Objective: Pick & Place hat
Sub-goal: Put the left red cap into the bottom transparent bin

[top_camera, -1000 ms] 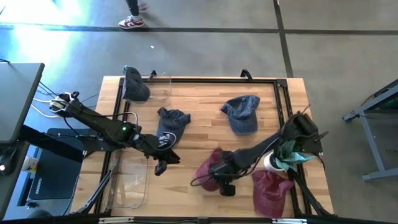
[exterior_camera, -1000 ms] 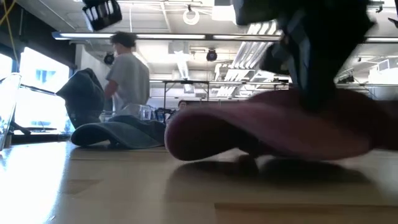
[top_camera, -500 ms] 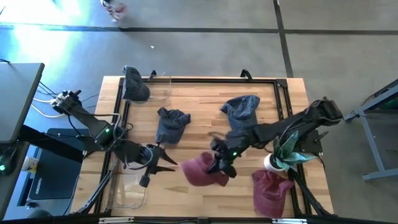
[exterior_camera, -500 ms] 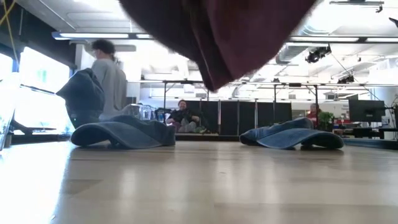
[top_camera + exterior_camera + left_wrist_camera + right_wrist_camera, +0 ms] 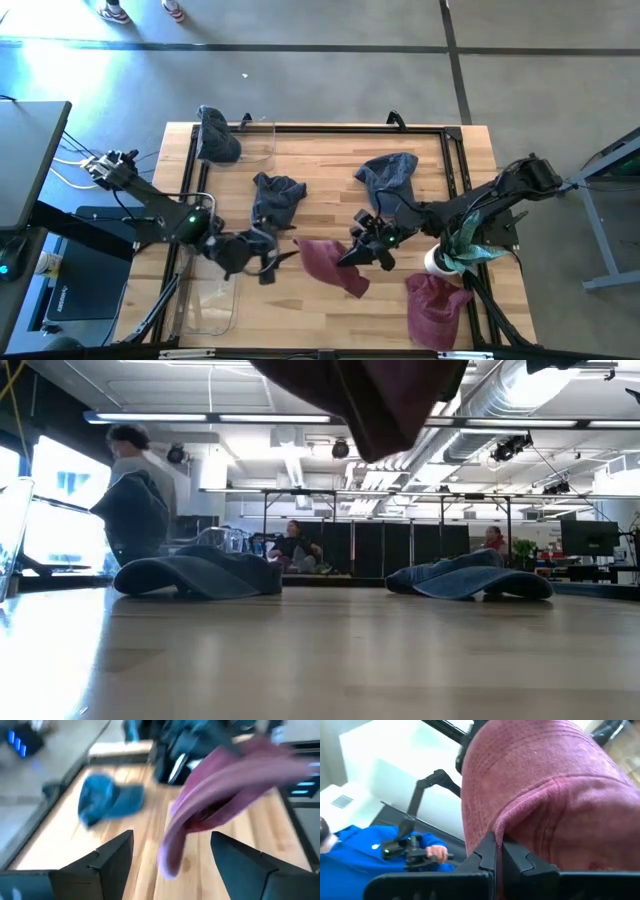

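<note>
Hat: soft maroon cloth cap (image 5: pixel 328 264) hung lengthwise from right gripper (image 5: pixel 362 251), trailing toward left gripper (image 5: pixel 268 261)
Right gripper: pinched tight on cap
Left gripper: spread wide, empty

I count three blue hats (image 5: pixel 277 197) and two maroon hats (image 5: pixel 330 264) on my feed, plus two clear bins (image 5: pixel 212 295), one white cup (image 5: pixel 436 262), and several people (image 5: pixel 292 548).

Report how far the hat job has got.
Done: the right gripper has a maroon hat pinched and off the table. In hand: that hat hangs in the air before the open left gripper. Left: setting it down; three denim hats and another maroon hat lie on the table.
</note>
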